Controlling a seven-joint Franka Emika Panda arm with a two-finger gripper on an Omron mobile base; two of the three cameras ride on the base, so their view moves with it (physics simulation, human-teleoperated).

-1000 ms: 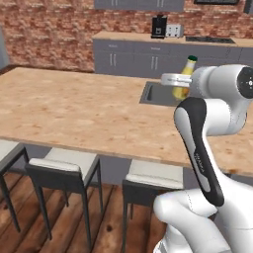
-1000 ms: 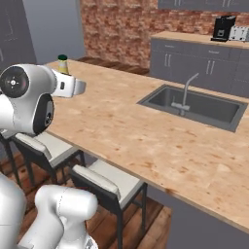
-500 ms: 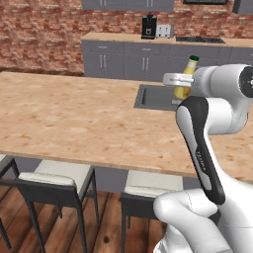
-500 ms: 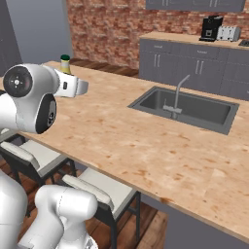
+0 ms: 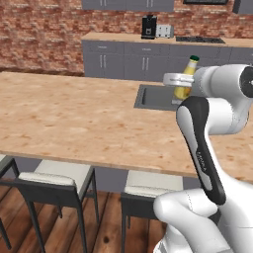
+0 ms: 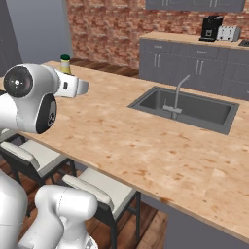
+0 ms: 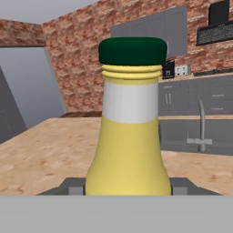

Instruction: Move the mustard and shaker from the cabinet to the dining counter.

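Note:
My gripper [image 7: 128,187] is shut on the mustard [image 7: 129,136], a yellow bottle with a dark green cap, held upright. A dark fingertip [image 7: 73,186] shows on each side of its middle. From the left base view the mustard [image 5: 185,81] hangs above the dining counter [image 5: 74,118], near the sink [image 5: 153,96]. In the right base view just its cap and neck [image 6: 65,64] rise behind the white hand [image 6: 73,87], over the dining counter [image 6: 136,136]. Grey upper cabinet doors [image 7: 150,27] hang on the brick wall. The shaker is out of view.
A faucet [image 6: 177,92] stands at the sink [image 6: 187,107]. Grey-cushioned stools [image 5: 54,178] line the near edge of the island. On the back counter stand a black coffee machine [image 5: 148,25] and a toaster [image 5: 164,30], above grey drawer units.
Both base views have shifted a little, so the base has moved along the island. The bottle stays in the gripper, held the same way.

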